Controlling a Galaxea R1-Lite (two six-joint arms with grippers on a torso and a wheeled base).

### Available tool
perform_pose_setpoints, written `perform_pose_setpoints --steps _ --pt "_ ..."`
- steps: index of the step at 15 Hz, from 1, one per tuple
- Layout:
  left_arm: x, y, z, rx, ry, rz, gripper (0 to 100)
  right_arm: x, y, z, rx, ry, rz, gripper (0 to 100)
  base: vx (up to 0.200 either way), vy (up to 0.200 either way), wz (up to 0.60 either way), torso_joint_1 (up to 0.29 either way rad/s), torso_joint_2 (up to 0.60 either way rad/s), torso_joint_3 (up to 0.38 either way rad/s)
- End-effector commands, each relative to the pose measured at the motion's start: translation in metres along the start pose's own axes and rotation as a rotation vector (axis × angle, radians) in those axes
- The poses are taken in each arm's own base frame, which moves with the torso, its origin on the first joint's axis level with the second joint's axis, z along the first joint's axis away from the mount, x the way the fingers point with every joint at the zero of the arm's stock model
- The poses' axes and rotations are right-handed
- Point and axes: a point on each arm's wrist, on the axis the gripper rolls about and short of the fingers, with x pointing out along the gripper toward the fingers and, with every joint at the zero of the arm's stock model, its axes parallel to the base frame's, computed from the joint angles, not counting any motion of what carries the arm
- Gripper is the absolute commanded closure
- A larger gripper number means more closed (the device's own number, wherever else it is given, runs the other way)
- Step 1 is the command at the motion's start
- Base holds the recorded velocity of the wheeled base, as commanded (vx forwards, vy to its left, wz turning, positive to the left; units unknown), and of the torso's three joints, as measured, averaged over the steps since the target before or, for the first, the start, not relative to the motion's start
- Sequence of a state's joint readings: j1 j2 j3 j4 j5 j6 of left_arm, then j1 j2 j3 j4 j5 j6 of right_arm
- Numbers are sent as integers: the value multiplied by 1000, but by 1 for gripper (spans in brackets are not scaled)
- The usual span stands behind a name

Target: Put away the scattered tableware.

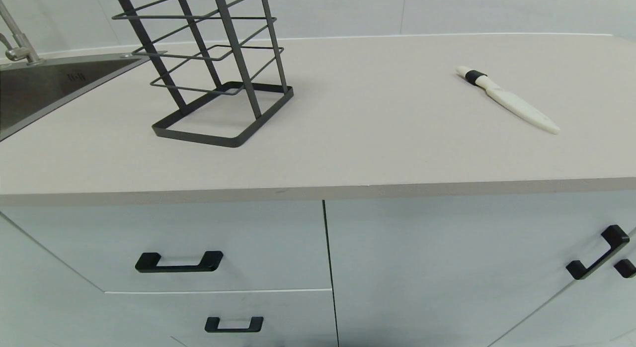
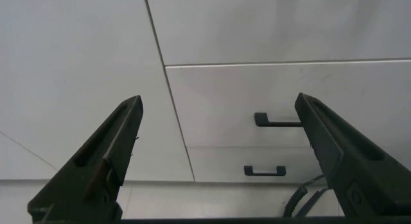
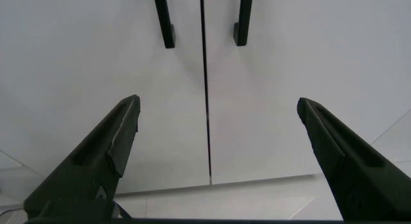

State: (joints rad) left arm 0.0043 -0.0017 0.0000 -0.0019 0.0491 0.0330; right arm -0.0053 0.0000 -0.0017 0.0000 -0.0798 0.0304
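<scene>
A cream-white knife (image 1: pixel 508 99) with a black band near its handle end lies flat on the beige countertop (image 1: pixel 377 138), far right. A dark wire rack (image 1: pixel 213 63) stands on the counter's left half, its slots bare. My left gripper (image 2: pixel 218 105) is open, low in front of the white cabinet drawers (image 2: pixel 282 102), nothing between its fingers. My right gripper (image 3: pixel 218 105) is open too, facing white cabinet doors (image 3: pixel 205 89) with nothing held.
A steel sink (image 1: pixel 44 88) with a faucet (image 1: pixel 17 43) sits at the counter's far left. Below the counter edge are drawers and doors with black handles (image 1: pixel 179 262). A tiled wall (image 1: pixel 397 11) backs the counter.
</scene>
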Motion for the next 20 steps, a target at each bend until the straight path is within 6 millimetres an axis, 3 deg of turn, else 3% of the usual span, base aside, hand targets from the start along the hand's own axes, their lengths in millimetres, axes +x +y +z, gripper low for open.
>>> perform_pose_setpoints --steps 1,4,9,20 --pt "0 0 0 -1 1 2 0 0 0 0 0 2 1 0 0 0 0 0 0 0" --pt "0 0 0 18 3 -3 0 0 0 0 -1 2 -1 0 0 0 0 27 -37 -7" --pt "0 0 0 33 3 -9 0 0 0 0 -1 2 -1 0 0 0 0 221 -130 -118" --pt "0 0 0 24 5 -9 0 0 0 0 -1 2 -1 0 0 0 0 191 -544 -222"
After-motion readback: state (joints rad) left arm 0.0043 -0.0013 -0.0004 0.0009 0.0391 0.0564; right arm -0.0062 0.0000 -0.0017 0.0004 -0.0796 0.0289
